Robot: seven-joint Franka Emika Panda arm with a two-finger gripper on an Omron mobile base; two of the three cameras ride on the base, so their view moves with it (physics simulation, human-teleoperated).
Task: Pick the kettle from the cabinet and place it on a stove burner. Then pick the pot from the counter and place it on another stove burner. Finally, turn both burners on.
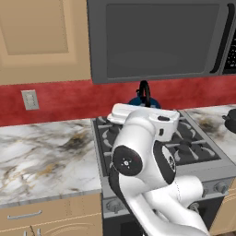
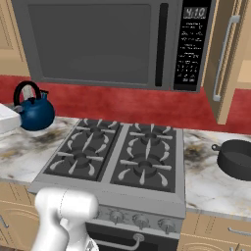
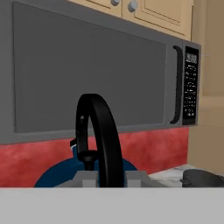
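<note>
The gripper (image 3: 111, 177) is nearly closed, its fingers pinched on either side of the black arched handle of the kettle (image 2: 35, 113), so it has the kettle in hand. In the right base view the kettle seems to be over the counter (image 2: 19, 147), but it hangs high over the left front part of the stove. The pot (image 2: 239, 159) sits on the counter right of the stove, well apart from the kettle. The cabinet (image 2: 226, 59) door stands open at upper right, beside the microwave (image 2: 98, 39).

The step in hand, as I judge it, is carrying the kettle to a burner. The front left burner is nearest. Doing it well means keeping the kettle upright, since a grip on a thin arched handle lets the body swing, and bringing it across level, high enough for the base to pass the raised grate. Centre the body over the star of the grate before lowering, and let go only once the base rests flat. Leave another burner free for the pot, best one on the right, near where the pot stands.

Hard to make out: the kettle's base is cut off in the hand view, and in the left base view the arm covers most of it, so I cannot tell exactly how high it hangs above the stove. The fingertips are barely seen. The spout shows only as a small stub.
</note>
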